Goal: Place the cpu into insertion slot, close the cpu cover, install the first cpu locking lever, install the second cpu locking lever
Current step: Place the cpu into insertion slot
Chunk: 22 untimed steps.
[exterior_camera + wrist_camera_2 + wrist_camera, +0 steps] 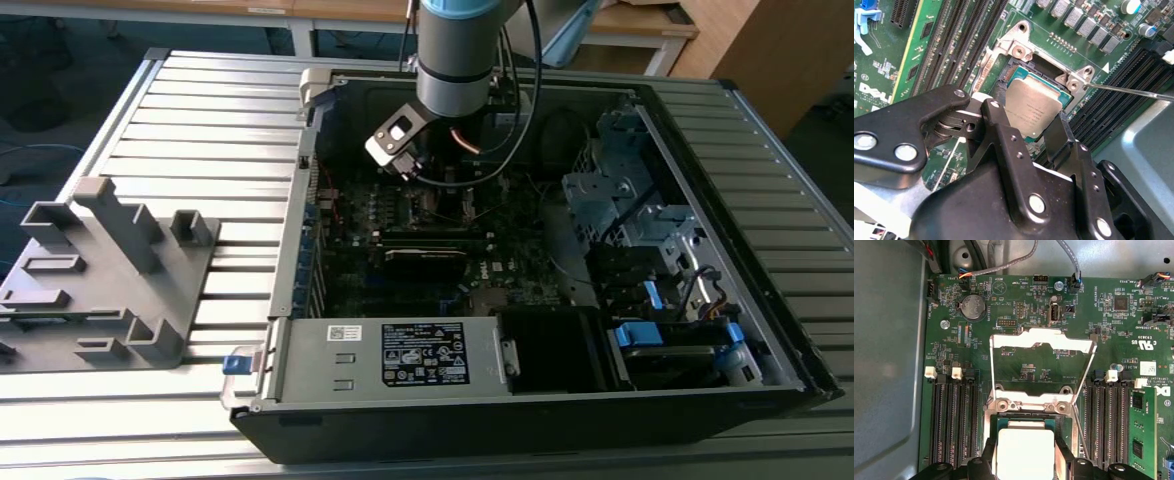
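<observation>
The cpu (pixel 1034 107) is pinched by its edges in the hand (pixel 1029 114) at the insertion slot (pixel 1029 64), cpu cover (pixel 1041 347) raised open, while the exterior view's left-to-right shows a grey fixture (pixel 100 280) on the counter (pixel 200 120), then the open computer case (pixel 534 430).

Workshop, slatted metal bench (pixel 200 120), opened computer (pixel 534 425)

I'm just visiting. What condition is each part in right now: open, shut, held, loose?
gripper, shut on the chip.
chip, held at the socket; cannot tell if it is fully seated.
socket, uncovered, partly hidden by the chip.
cover frame, swung open, away from the socket.
lever, released, not latched down.
computer case, lying on its side, open on top.
</observation>
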Each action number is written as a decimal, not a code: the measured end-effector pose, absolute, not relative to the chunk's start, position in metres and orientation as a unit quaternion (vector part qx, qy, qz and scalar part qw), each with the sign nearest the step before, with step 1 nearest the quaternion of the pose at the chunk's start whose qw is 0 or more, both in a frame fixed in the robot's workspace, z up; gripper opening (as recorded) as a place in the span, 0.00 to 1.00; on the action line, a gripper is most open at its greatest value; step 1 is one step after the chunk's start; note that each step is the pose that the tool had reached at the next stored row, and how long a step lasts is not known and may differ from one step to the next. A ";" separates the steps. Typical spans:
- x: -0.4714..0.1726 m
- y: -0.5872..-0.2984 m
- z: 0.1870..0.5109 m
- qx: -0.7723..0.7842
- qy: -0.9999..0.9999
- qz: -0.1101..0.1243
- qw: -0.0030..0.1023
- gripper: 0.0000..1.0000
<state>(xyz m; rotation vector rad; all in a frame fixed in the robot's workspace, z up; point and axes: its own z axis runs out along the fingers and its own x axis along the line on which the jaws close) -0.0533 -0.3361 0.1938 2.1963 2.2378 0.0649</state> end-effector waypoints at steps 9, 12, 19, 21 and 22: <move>-0.053 -0.336 0.196 0.700 0.713 0.021 0.003 0.54; -0.053 -0.336 0.196 0.700 0.713 0.021 0.003 0.54; -0.053 -0.336 0.195 0.702 0.711 0.020 0.003 0.54; -0.053 -0.336 0.195 0.703 0.711 0.020 0.003 0.54; -0.053 -0.336 0.195 0.703 0.711 0.020 0.003 0.54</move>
